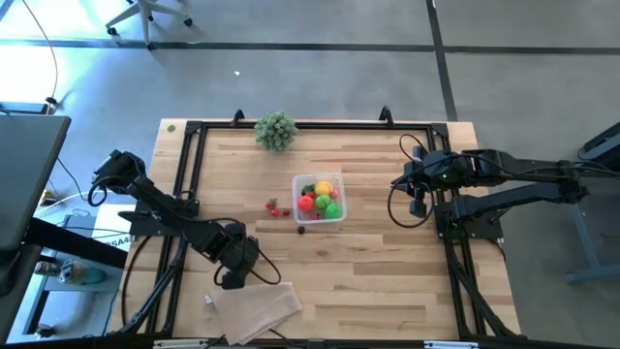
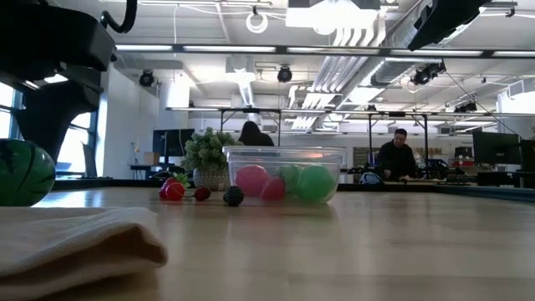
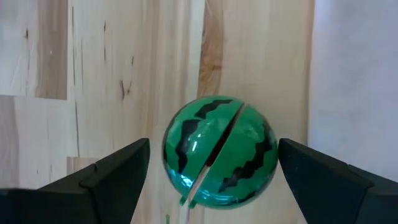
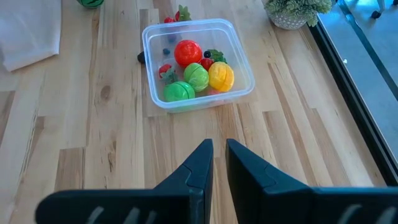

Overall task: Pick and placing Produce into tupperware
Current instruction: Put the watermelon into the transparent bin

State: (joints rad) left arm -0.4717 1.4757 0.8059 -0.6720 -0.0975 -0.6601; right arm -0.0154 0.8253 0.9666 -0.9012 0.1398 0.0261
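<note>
A striped dark green watermelon ball (image 3: 219, 160) lies on the wooden table near its left front, beside the beige cloth (image 1: 254, 305). It also shows in the low view (image 2: 21, 173). My left gripper (image 3: 214, 146) is open above it, one finger on each side, and wood shows in both gaps. The clear tupperware (image 1: 320, 199) stands mid-table and holds red, green and yellow produce (image 4: 196, 74). A few red pieces (image 1: 274, 206) and a dark one (image 1: 301, 230) lie on the table just outside it. My right gripper (image 4: 219, 155) is shut and empty, to the right of the tupperware.
A bushy grey-green plant (image 1: 276, 129) stands at the table's far edge. The folded beige cloth (image 2: 75, 238) lies at the near edge beside my left gripper. A black frame (image 1: 189, 174) runs along the table's sides. People sit in the room behind the table (image 2: 397, 155).
</note>
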